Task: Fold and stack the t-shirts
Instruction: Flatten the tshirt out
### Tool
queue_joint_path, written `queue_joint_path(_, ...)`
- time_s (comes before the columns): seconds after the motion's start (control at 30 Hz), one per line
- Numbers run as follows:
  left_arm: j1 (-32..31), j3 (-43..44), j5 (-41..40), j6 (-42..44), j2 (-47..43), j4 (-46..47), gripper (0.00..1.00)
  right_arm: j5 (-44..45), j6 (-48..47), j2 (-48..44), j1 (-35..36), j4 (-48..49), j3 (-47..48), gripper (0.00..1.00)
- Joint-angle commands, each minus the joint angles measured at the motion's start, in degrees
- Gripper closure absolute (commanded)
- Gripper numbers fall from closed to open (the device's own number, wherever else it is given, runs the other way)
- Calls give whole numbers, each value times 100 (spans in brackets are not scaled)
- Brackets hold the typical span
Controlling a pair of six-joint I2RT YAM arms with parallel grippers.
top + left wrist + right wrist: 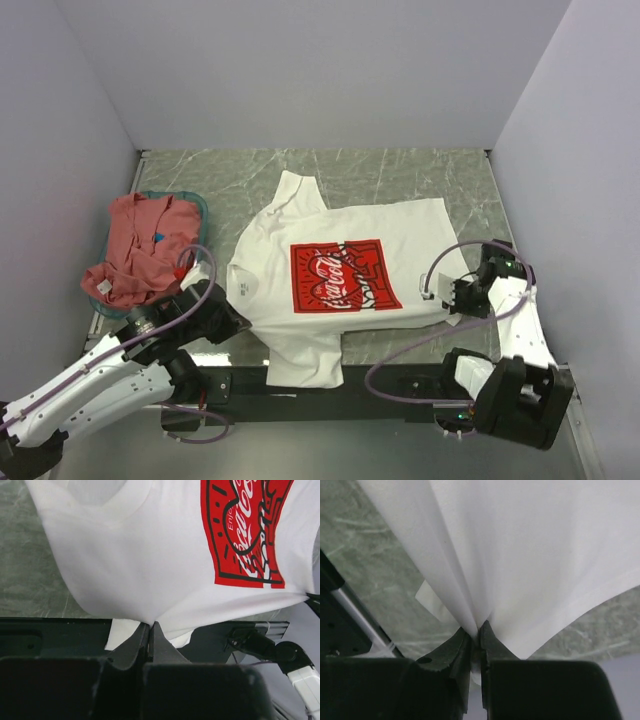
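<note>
Marble tabletop (400, 170), white tee (400, 235) pinched.
At the near edge it is squeezed by the closed left gripper (150, 626) and closed right gripper (479, 628); an uneven pull could bunch it. The red tee (140, 250) is heaped by the left edge.

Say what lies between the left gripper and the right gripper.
The white t-shirt spans that stretch; the left gripper and right gripper each pinch an edge. The top external view shows it.
</note>
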Motion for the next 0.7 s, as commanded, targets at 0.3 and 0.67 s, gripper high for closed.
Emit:
queue_joint_path(0.3, -19, 563, 1409, 1548, -430, 73, 27, 325, 320, -407, -152, -600, 675, 39)
queue_joint_path(0.67, 699, 1168, 184, 4262, 1623, 3761, 11, -2462, 4745, 2889, 23, 1402, 2839, 36)
